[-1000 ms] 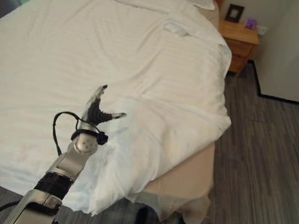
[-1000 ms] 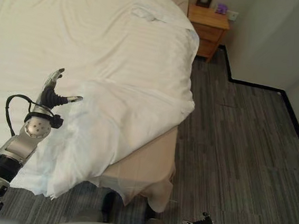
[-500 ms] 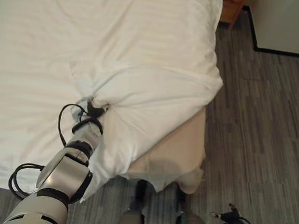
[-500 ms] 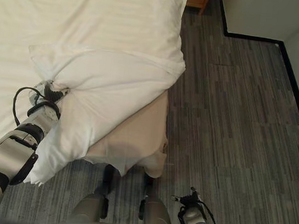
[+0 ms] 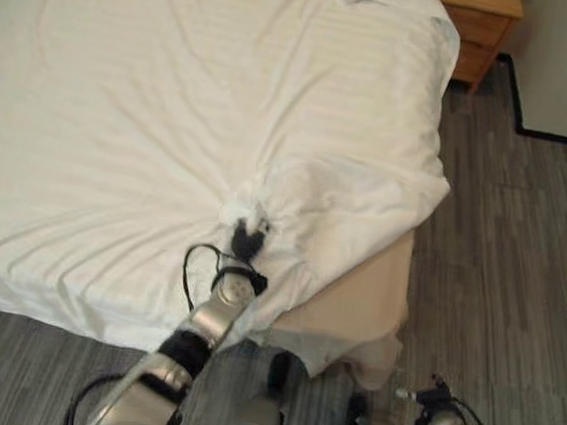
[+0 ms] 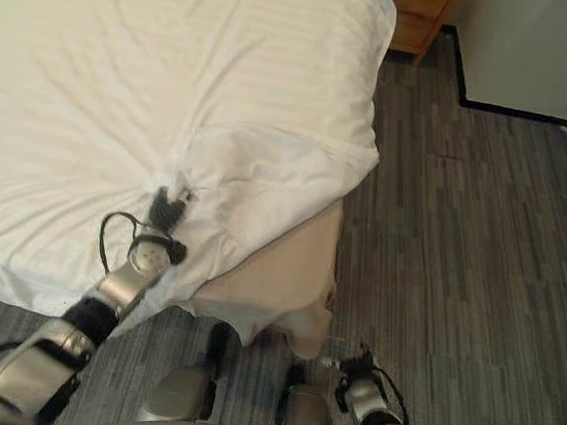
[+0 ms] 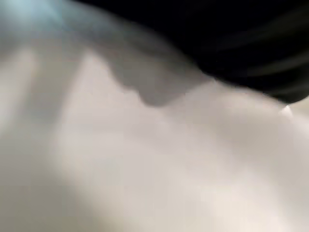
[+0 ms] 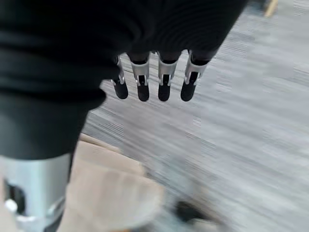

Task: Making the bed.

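Floor (image 6: 464,220) of grey striped planks lies nearest, where the right hand (image 6: 357,366) hangs low with its fingers (image 8: 164,82) straight and empty. Just beyond, the left hand (image 5: 249,241) is sunk into a bunched fold of the white, faintly striped duvet (image 5: 173,111) at the bed's near corner (its fingers clasp the cloth), beside the bare beige mattress corner (image 5: 355,300). A wooden nightstand (image 5: 478,20) stands farthest back.

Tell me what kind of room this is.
Most likely a bedroom, perhaps a hotel room: a large bed with a white duvet, a wooden nightstand beside its head, and grey striped carpet.
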Tool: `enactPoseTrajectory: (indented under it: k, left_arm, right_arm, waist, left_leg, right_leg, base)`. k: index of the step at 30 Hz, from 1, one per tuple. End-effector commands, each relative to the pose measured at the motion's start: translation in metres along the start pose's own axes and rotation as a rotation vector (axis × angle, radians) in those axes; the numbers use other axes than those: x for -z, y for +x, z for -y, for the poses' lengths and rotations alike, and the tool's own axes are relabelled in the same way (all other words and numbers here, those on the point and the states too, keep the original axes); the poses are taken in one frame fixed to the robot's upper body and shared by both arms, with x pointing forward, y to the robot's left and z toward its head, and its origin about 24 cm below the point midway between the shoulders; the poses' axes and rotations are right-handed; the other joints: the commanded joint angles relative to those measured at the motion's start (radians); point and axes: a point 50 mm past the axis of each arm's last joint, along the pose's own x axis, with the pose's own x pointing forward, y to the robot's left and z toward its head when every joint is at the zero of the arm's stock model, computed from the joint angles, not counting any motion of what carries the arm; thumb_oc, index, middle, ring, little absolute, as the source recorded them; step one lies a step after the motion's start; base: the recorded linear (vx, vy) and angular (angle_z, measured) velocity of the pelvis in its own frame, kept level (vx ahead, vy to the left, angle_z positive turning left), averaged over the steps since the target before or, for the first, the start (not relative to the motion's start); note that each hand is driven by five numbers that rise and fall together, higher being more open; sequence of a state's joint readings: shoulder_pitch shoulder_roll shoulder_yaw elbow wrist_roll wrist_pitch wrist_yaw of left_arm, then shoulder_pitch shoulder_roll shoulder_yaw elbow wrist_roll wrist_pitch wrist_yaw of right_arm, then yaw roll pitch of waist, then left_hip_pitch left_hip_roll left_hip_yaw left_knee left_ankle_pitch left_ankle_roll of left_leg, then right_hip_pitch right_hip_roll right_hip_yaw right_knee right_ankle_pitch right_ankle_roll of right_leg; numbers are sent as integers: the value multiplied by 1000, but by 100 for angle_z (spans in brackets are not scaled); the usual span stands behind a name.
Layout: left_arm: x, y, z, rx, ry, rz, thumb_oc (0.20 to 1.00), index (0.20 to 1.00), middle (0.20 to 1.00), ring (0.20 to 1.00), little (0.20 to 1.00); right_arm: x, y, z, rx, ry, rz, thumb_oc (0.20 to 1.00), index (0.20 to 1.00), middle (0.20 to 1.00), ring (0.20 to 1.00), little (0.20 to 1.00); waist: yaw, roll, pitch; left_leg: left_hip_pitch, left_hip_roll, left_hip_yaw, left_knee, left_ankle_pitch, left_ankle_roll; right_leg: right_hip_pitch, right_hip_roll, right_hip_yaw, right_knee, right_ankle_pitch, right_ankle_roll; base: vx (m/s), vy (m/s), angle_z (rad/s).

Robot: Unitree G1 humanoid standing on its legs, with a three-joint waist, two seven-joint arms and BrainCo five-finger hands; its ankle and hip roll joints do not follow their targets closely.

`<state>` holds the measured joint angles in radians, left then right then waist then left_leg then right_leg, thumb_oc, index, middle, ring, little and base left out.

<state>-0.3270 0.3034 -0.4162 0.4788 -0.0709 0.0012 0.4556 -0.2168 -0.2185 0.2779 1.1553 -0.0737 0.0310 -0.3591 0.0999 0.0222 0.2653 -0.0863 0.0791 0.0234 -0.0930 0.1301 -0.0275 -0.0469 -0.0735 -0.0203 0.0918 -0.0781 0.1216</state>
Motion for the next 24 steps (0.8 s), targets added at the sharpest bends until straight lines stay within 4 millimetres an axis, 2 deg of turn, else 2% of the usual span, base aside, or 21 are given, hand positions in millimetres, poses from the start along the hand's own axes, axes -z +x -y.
enactPoseTrajectory:
  k: [1,3,4,5,6,7,9,10,11,13,14,15,17,18,19,20,21,24]
  left_arm:
    - [-38,-2,46,194,-59,144,200,200,200,200,200]
    - [-27,-12,57,233,-46,109,200,200,200,200,200]
    - [-27,-12,57,233,-46,109,200,200,200,200,200]
    - [-25,-19,69,285,-40,101,200,200,200,200,200]
    - [-25,-19,69,285,-40,101,200,200,200,200,200]
    - [-34,-24,81,346,-53,136,200,200,200,200,200]
    - [-55,-29,98,431,-65,208,200,200,200,200,200]
    - [-55,-29,98,431,-66,209,200,200,200,200,200]
    - [-67,-36,115,519,-51,258,200,200,200,200,200]
    - [-79,-52,137,668,-70,303,200,200,200,200,200]
    - [-79,-51,137,668,-70,303,200,200,200,200,200]
    - [-83,-71,155,837,-128,294,200,200,200,200,200]
    - [-83,-76,160,888,-147,283,200,200,200,200,200]
    - [-84,-91,171,1039,-157,280,482,482,482,482,482]
    - [-86,-97,174,1099,-154,294,1000,1000,1000,1000,1000]
    - [-89,-108,177,1193,-104,343,1000,1000,1000,1000,1000]
    - [-89,-108,176,1194,-103,343,1000,1000,1000,1000,1000]
    - [-98,-120,175,1285,22,492,1000,1000,1000,1000,1000]
  right_arm:
    - [17,-3,1,-9,-75,-17,1000,1000,1000,1000,1000]
    - [21,-3,3,-10,-101,-12,1000,1000,1000,1000,1000]
    - [21,-3,3,-10,-101,-12,1000,1000,1000,1000,1000]
    - [25,-3,9,5,-114,-20,1000,1000,1000,1000,1000]
    - [25,-3,9,5,-114,-20,1000,1000,1000,1000,1000]
    - [32,-3,12,12,-122,-39,1000,1000,1000,1000,1000]
    - [47,-6,15,14,-138,-87,1000,1000,1000,1000,1000]
    - [47,-5,15,14,-138,-87,1000,1000,1000,1000,1000]
    - [55,-7,15,9,-161,-114,1000,1000,1000,1000,1000]
    - [65,-10,15,2,-174,-157,1000,1000,1000,1000,1000]
    - [65,-10,15,3,-174,-157,1000,1000,1000,1000,1000]
    - [78,-13,15,-5,-179,-208,1000,1000,1000,1000,1000]
    - [83,-15,15,-10,-181,-226,1000,1000,1000,1000,1000]
    - [89,-16,16,-21,-187,-249,1000,1000,1000,1000,1000]
    - [91,-17,17,-25,-188,-254,1000,1000,1000,1000,1000]
    - [92,-16,21,-25,-181,-261,1000,1000,1000,1000,1000]
    - [92,-16,21,-26,-180,-262,1000,1000,1000,1000,1000]
    - [88,-15,20,-42,-205,-239,1000,1000,1000,1000,1000]
  waist:
    - [-25,26,-39]
    - [-33,59,-27]
    - [-33,59,-27]
    - [-42,77,-13]
    - [-42,77,-12]
    - [-51,83,-2]
    - [-71,74,6]
    - [-72,74,8]
    - [-89,63,6]
    - [-117,55,6]
    - [-117,56,4]
    - [-151,55,-1]
    - [-167,55,-5]
    - [-204,57,-13]
    - [-221,64,-18]
    - [-245,72,-26]
    - [-246,72,-26]
    - [-264,82,-47]
  left_leg:
    - [-97,-50,-41,6,-13,-18]
    - [-98,-40,-45,6,10,-34]
    - [-98,-40,-45,6,10,-34]
    - [-97,-35,-45,6,27,-49]
    - [-97,-35,-46,6,27,-49]
    - [-88,-37,-41,7,39,-55]
    - [-67,-57,-64,62,-12,-42]
    - [-67,-58,-65,67,-16,-42]
    - [-47,-73,-83,155,-89,-36]
    - [-15,-77,-82,245,-162,-34]
    - [-18,-77,-82,245,-160,-34]
    - [29,-55,-72,304,-192,-34]
    - [49,-37,-62,317,-199,-35]
    - [93,1,-39,328,-201,-42]
    - [128,17,-35,317,-206,-49]
    - [170,37,-27,285,-196,-62]
    - [172,38,-28,282,-195,-63]
    - [226,20,-9,173,-260,-44]
  right_leg:
    - [191,23,-21,-179,-54,-54]
    - [200,36,-33,-179,-72,-63]
    - [200,36,-33,-179,-72,-63]
    - [209,45,-41,-179,-77,-74]
    - [209,45,-41,-179,-77,-74]
    - [219,45,-55,-179,-77,-79]
    - [208,30,-61,-179,-55,-82]
    - [210,29,-62,-179,-56,-82]
    - [189,8,-64,-179,-40,-79]
    - [166,-7,-65,-179,-33,-75]
    - [162,-6,-66,-179,-31,-75]
    - [138,-7,-63,-179,-25,-75]
    - [126,-7,-67,-179,-21,-73]
    - [103,-11,-80,-179,-11,-70]
    - [97,-7,-89,-179,-5,-69]
    - [82,-5,-113,-179,11,-62]
    - [83,-4,-114,-179,11,-62]
    - [67,-8,-139,-172,41,-46]
  base:
    - [-203,-196,-1]
    - [-182,-127,4]
    - [-225,-172,3]
    - [-145,-122,1]
    - [-243,-223,17]
    - [-210,-187,18]
    - [-218,-170,10]
    - [-168,-83,1]
    - [-168,-68,0]
    - [-167,-63,-1]
    - [-139,-35,-4]
    - [-134,-21,-1]
    - [-126,0,4]
    - [-108,56,39]
    - [-191,133,62]
    - [-102,101,69]
    - [-108,126,40]
    - [-74,142,49]
